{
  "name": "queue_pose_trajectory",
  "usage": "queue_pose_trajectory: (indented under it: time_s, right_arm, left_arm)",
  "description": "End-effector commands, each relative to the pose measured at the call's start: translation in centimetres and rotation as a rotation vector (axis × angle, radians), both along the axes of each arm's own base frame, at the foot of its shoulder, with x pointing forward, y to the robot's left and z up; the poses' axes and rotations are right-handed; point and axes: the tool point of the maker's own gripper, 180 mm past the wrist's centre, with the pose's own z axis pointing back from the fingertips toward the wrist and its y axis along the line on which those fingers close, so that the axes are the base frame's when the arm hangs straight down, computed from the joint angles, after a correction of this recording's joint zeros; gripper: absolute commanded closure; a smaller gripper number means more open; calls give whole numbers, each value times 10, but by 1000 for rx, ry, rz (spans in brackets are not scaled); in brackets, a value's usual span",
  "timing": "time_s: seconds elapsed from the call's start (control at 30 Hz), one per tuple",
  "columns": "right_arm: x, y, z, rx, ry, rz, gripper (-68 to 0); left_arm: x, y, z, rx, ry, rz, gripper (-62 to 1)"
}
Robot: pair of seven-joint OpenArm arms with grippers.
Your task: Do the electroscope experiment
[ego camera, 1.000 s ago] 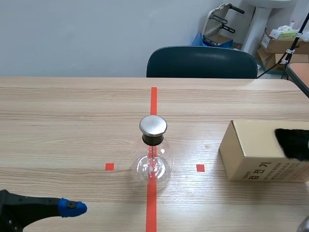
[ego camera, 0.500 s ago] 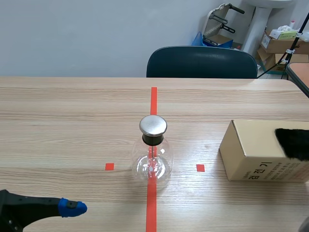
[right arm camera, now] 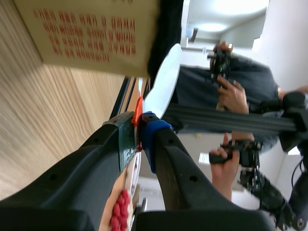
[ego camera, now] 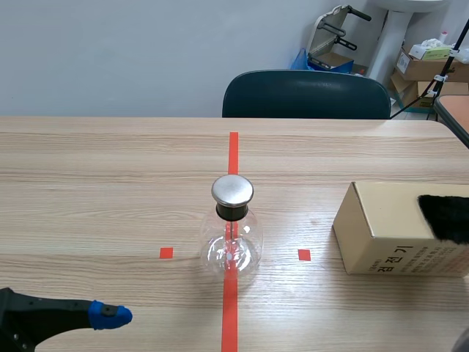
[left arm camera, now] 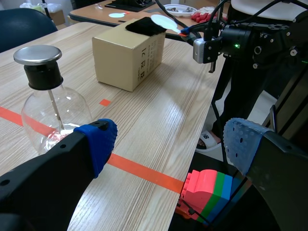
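Note:
The electroscope, a clear glass flask (ego camera: pixel 231 246) with a metal cap (ego camera: pixel 232 190), stands on the red tape line at the table's middle. In the left wrist view the flask (left arm camera: pixel 53 115) sits beside my left gripper (left arm camera: pixel 171 144), which is open and empty. Only one blue fingertip (ego camera: pixel 110 315) shows in the scene view. A cardboard box (ego camera: pixel 388 231) with a black cloth (ego camera: pixel 445 218) on top lies at the right. My right gripper (right arm camera: pixel 138 129) is shut on the orange handle (right arm camera: pixel 138 113) of a white paddle (right arm camera: pixel 163 82), held next to the cloth (right arm camera: pixel 168 29); the paddle (left arm camera: pixel 165 22) hovers over it.
A dark chair (ego camera: pixel 306 94) stands behind the far table edge. The near table edge (left arm camera: pixel 192 144) runs under my left gripper, with a stack of coloured blocks (left arm camera: pixel 207 190) below it. A person's hands (right arm camera: pixel 231 96) hold controllers beyond the table.

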Motion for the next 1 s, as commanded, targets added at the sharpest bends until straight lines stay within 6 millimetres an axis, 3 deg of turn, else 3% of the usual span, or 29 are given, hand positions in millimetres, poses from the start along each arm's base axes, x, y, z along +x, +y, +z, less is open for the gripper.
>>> queue_pose_trajectory:
  time_s: [0.0, 0.23, 0.4, 0.6, 0.8, 0.97]
  right_arm:
    - [4, 0, 14, -51, -47, 34, -18]
    - [5, 38, 9, -29, -28, 243, -18]
    - [4, 46, 8, -24, -24, 289, -18]
    - [4, 44, 9, -25, -25, 280, -18]
    - [4, 44, 9, -24, -25, 279, -18]
    - [13, 36, 37, -56, -102, 247, -18]
  left_arm:
    - [2, -4, 10, -36, -14, 2, -481]
    - [4, -5, 8, -26, -12, 11, -479]
    - [10, -8, -1, 15, -13, 38, -473]
    - [29, -11, -9, 77, -35, 67, -289]
    - [55, -15, -16, 119, -61, 121, -168]
    - [81, -13, -29, 155, -69, 191, -76]
